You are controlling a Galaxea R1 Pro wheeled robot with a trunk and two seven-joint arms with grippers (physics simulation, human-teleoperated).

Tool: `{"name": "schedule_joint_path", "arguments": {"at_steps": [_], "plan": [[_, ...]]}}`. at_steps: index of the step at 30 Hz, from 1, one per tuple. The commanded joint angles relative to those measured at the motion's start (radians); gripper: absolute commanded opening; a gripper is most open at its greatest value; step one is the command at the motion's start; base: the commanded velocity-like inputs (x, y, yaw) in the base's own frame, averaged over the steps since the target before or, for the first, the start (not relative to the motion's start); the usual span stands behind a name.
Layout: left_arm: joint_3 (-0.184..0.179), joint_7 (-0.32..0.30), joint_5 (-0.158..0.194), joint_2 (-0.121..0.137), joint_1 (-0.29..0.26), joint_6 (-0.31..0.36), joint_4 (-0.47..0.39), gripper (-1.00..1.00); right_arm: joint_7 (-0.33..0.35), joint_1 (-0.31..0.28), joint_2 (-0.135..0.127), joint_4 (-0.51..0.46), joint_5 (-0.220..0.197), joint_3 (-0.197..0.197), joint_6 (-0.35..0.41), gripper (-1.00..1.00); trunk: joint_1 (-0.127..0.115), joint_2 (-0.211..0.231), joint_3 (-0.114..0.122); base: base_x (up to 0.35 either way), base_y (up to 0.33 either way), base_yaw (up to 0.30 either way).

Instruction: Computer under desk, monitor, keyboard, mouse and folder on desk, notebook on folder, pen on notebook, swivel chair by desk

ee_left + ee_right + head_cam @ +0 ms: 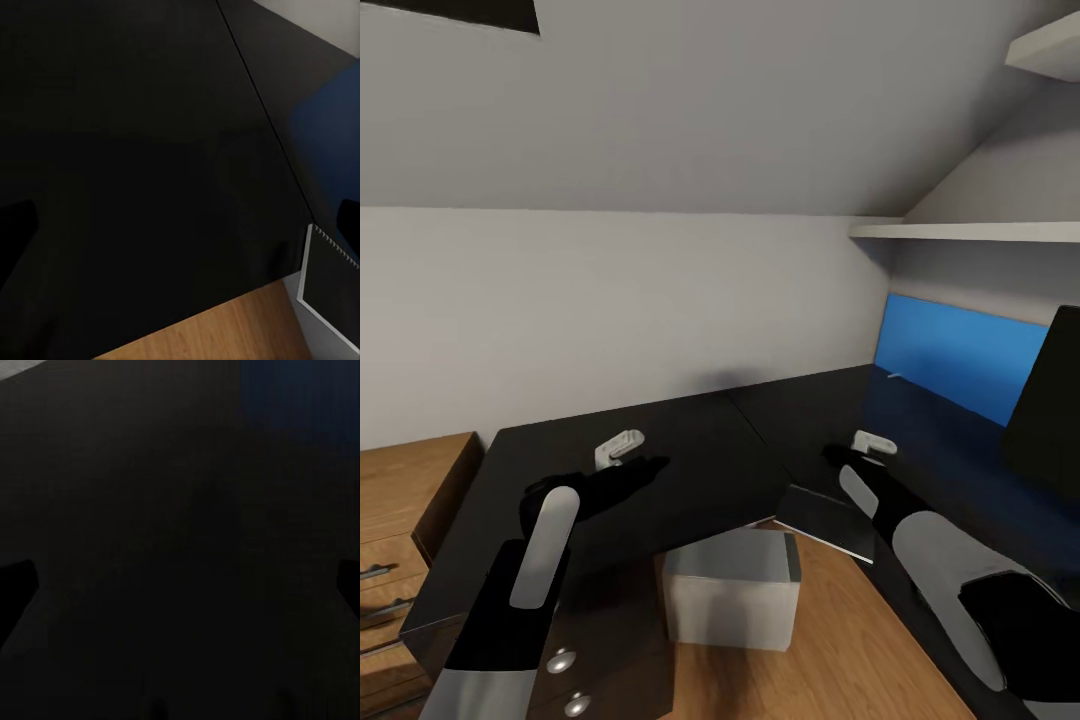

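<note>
Wooden chest of drawers [405,520]: stands at the far left of the head view, against the white wall, just beside the desk's left end.
Desk [690,470]: a black L-shaped top filling the corner, one wing running left and the other running toward the right edge of the head view; its black surface also shows under both wrist cameras [135,150] [180,510].
Drawer unit [595,660]: sits under the desk's left wing, with round silver knobs on its front.
Left gripper [622,446]: hovers over the desk's left wing, not touching anything; in the left wrist view its dark fingertips [15,225] sit at opposite edges of the picture, so the jaws are spread wide with nothing between them.
Computer [732,588]: a light grey box on the wooden floor in the inner corner of the L, standing out in front of the desk edge.
Notebook [828,520]: a dark grey flat rectangle with pale edges, lying at the inner corner of the desk, its near corner overhanging the edge; its pale rim shows in the left wrist view [330,285].
Right gripper [872,443]: hangs over the right wing, just beyond the notebook; its fingertips [15,592] stand far apart, jaws open and empty.
Blue wall panel [960,355]: runs along the wall behind the right wing.
Monitor [1050,400]: a black slab at the right edge, standing on the desk in front of the blue panel.
</note>
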Motion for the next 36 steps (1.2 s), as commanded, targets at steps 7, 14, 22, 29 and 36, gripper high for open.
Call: {"name": "schedule_joint_path", "arguments": {"at_steps": [7,14,22,29,36], "plan": [[0.000,0.011,0.010,0.000,-0.001,0.002,0.000,1.00,-0.080,0.193,-0.010,-0.411,-0.003,0.006,0.202,1.00,0.000,-0.001,-0.001,0.000,0.000,0.000],[0.000,0.011,0.010,0.001,-0.001,0.003,0.000,1.00,-0.184,0.282,-0.009,-0.615,-0.014,0.006,0.270,1.00,0.000,-0.001,-0.001,0.000,0.000,0.000],[0.001,0.011,0.010,0.001,-0.001,0.003,0.000,1.00,-0.192,0.305,-0.004,-0.645,-0.012,0.013,0.272,1.00,0.000,-0.001,0.003,-0.017,0.000,-0.021],[0.001,0.011,0.010,0.001,-0.001,0.005,0.000,1.00,-0.192,0.310,-0.002,-0.646,-0.010,0.018,0.272,1.00,0.000,-0.001,0.014,-0.321,0.000,-0.007],[0.001,0.011,0.009,0.001,-0.001,0.005,0.000,1.00,-0.193,0.311,0.000,-0.646,-0.009,0.018,0.272,1.00,0.000,-0.001,0.021,-0.333,0.000,-0.080]]}}
